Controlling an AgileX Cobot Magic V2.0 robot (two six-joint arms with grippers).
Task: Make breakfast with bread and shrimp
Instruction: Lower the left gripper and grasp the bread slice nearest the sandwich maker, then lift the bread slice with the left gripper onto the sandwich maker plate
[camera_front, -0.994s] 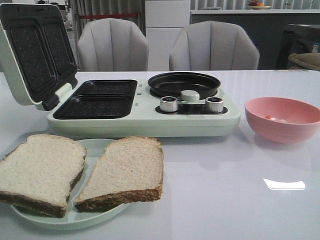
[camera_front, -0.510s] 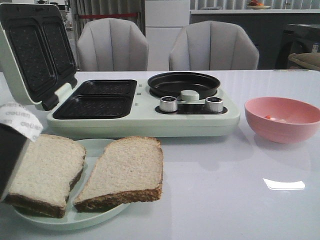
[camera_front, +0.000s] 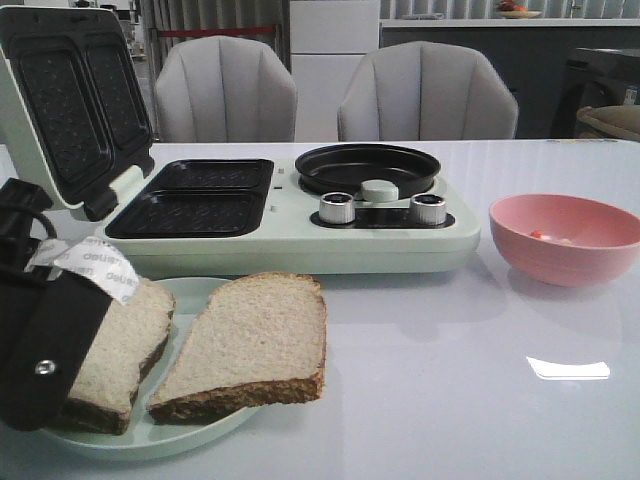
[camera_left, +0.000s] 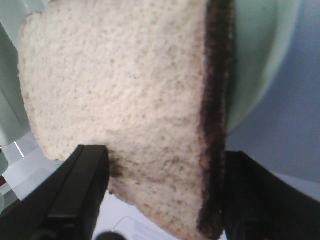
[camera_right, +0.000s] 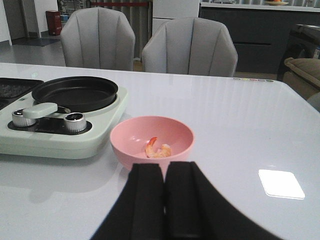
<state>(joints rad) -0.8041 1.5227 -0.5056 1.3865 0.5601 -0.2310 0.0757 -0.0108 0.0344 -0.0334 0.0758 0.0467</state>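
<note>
The left gripper is hanging over the near-left slice of bread, its two black fingers standing apart on either side of the slice's near end, one by the pale crumb and the other past the dark crust; whether the pads are touching the bread cannot be told. In the front view the same arm is covering the left part of that slice, which is lying on a pale green plate. Just to the right of the left gripper, on the same plate, the second slice is lying flat, its edge close to the first one. Beyond the left gripper a pale green breakfast maker is sitting with its lid standing open, showing dark sandwich plates and a round black pan. The right gripper is hovering above the white table with its fingers pressed together, gripping nothing. Just ahead of it a pink bowl is holding the shrimp, small curled orange-pink pieces resting at the bottom.
</note>
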